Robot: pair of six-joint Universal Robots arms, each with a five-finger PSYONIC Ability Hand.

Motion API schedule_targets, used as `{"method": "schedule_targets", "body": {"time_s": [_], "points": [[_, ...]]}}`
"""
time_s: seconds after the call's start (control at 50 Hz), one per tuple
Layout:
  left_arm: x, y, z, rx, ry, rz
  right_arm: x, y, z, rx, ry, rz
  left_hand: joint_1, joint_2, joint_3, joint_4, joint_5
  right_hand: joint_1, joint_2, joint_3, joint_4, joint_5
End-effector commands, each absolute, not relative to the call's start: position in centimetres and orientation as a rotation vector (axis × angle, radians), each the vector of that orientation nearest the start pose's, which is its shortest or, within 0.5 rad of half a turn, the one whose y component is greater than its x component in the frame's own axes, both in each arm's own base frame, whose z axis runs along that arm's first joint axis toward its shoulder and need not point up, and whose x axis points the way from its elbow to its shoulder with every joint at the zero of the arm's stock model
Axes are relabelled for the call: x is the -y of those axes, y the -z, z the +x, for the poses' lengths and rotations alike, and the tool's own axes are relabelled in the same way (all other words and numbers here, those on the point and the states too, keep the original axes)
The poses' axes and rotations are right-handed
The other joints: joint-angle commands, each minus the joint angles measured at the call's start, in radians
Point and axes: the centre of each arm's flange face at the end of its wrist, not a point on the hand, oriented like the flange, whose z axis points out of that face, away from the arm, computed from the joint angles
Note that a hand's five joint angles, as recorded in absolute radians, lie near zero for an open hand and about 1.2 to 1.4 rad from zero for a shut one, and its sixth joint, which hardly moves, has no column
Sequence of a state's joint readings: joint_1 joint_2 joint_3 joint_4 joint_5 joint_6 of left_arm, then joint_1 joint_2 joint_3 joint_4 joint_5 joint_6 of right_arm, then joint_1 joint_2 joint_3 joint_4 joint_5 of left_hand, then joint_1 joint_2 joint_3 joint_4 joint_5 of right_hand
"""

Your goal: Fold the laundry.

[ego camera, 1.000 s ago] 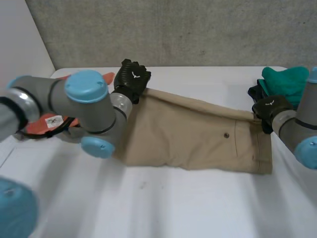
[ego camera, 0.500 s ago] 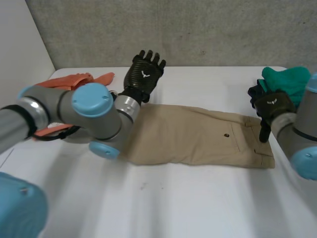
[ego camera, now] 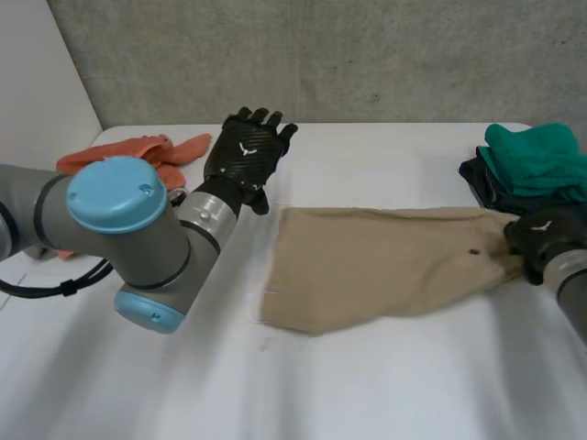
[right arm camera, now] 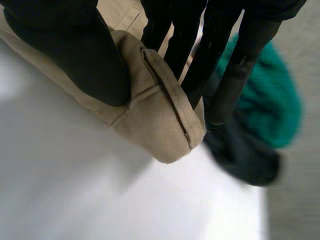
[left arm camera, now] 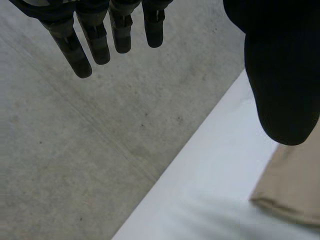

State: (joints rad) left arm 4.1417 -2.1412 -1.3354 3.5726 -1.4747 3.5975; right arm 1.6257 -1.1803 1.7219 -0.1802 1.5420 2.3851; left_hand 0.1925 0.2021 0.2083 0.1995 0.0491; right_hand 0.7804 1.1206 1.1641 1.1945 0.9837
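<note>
The right hand pinches one end of the tan trousers lying on the worktop; the left hand hangs spread, just off their other end. Pulled from one end alone, they may bunch or snag the green cloth beside them.

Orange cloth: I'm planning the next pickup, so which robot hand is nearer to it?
Left. The left robot hand is open right beside the orange cloth. The right robot hand is far off, pinching the far end of the tan trousers.
</note>
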Motion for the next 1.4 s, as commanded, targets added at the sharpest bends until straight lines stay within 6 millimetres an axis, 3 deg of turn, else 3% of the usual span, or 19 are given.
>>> {"method": "schedule_targets", "body": {"time_s": [0.02,0.04,0.06,0.1,0.12,0.18,0.2,0.32,0.36,0.44,0.5,0.6,0.7,0.76,0.86,0.92,1.06,1.26,1.4], "points": [[27.9,-22.7,-34.1,-1.865,2.458,1.161,32.3,-17.6,16.2,-2.568,2.072,-1.584,-0.018,-0.028,-0.034,-0.025,-0.049,0.616,0.276,0.232,0.202,0.238],[27.8,-22.8,-34.1,-1.868,2.462,1.157,31.9,-18.0,17.6,-2.491,2.107,-1.618,-0.018,-0.028,-0.034,-0.025,-0.049,0.616,0.276,0.232,0.202,0.238],[27.6,-22.8,-34.0,-1.874,2.460,1.157,30.8,-18.9,21.1,-2.298,2.183,-1.688,-0.018,-0.028,-0.034,-0.025,-0.049,0.616,0.276,0.232,0.202,0.238],[27.3,-23.1,-33.7,-1.886,2.465,1.148,29.5,-19.7,24.0,-2.116,2.241,-1.735,-0.018,-0.028,-0.034,-0.025,-0.049,0.616,0.276,0.232,0.202,0.238],[27.1,-23.2,-33.7,-1.886,2.469,1.144,27.6,-20.0,27.0,-1.922,2.261,-1.790,-0.018,-0.028,-0.034,-0.025,-0.049,0.616,0.276,0.232,0.202,0.238],[26.8,-23.5,-33.3,-1.901,2.475,1.131,25.2,-19.4,30.1,-1.695,2.234,-1.857,-0.018,-0.028,-0.034,-0.025,-0.049,0.616,0.276,0.232,0.202,0.238],[26.5,-23.6,-33.1,-1.907,2.478,1.127,23.3,-17.9,32.1,-1.559,2.154,-1.915,-0.018,-0.028,-0.034,-0.025,-0.049,0.616,0.276,0.232,0.202,0.238],[26.1,-23.5,-32.4,-1.936,2.465,1.109,18.7,-12.9,35.6,-1.305,1.917,-2.122,-0.018,-0.028,-0.034,-0.025,-0.049,0.616,0.276,0.232,0.202,0.238],[26.0,-23.7,-32.3,-1.943,2.473,1.101,18.3,-12.3,35.9,-1.285,1.898,-2.160,-0.018,-0.028,-0.034,-0.025,-0.049,0.051,-0.289,-0.333,-0.363,-0.327],[26.0,-24.2,-32.1,-1.954,2.489,1.055,18.3,-13.5,35.8,-1.329,1.905,-2.065,-0.018,-0.028,-0.034,-0.025,-0.049,-0.606,-0.946,-0.990,-1.020,-0.984],[26.3,-24.8,-31.9,-1.955,2.505,0.980,19.3,-16.3,35.1,-1.422,1.951,-1.872,-0.018,-0.028,-0.034,-0.025,-0.049,-0.606,-0.946,-0.990,-1.020,-0.984],[26.7,-27.1,-32.2,-1.938,2.571,0.813,22.2,-22.0,32.1,-1.659,1.889,-1.167,-0.018,-0.028,-0.034,-0.025,-0.049,-0.606,-0.946,-0.990,-1.020,-0.984],[25.4,-27.2,-34.4,-2.008,2.560,0.881,26.1,-23.6,28.4,-1.853,1.810,-0.810,-0.018,-0.028,-0.034,-0.025,-0.049,-0.606,-0.946,-0.990,-1.020,-0.984],[24.4,-24.7,-36.8,-2.130,2.465,0.998,27.9,-22.4,26.4,-2.014,1.724,-0.786,-0.018,-0.028,-0.034,-0.025,-0.049,-0.606,-0.946,-0.990,-1.020,-0.984],[22.8,-20.0,-39.8,-2.304,2.227,1.203,29.6,-19.5,26.7,-2.160,1.587,-0.879,-0.018,-0.028,-0.034,-0.025,-0.049,-0.606,-0.946,-0.990,-1.020,-0.984],[23.1,-16.7,-40.2,-2.404,2.037,1.260,30.5,-17.5,26.9,-2.215,1.515,-0.954,-0.018,-0.028,-0.034,-0.025,-0.049,-0.606,-0.946,-0.990,-1.020,-0.984],[24.0,-12.8,-39.1,-2.479,1.778,1.219,31.3,-13.7,26.9,-2.284,1.421,-1.055,0.015,0.005,-0.001,0.008,-0.016,-0.606,-0.946,-0.990,-1.020,-0.984],[24.3,-13.4,-38.0,-2.510,1.721,1.207,31.3,-14.9,26.4,-2.300,1.497,-1.101,0.045,0.035,0.029,0.038,0.013,-0.606,-0.946,-0.990,-1.020,-0.984],[23.6,-22.7,-38.2,-2.392,2.081,1.209,29.8,-18.9,25.6,-2.233,1.751,-1.064,0.003,-0.006,-0.012,-0.004,-0.028,-0.606,-0.946,-0.990,-1.020,-0.984]]}}
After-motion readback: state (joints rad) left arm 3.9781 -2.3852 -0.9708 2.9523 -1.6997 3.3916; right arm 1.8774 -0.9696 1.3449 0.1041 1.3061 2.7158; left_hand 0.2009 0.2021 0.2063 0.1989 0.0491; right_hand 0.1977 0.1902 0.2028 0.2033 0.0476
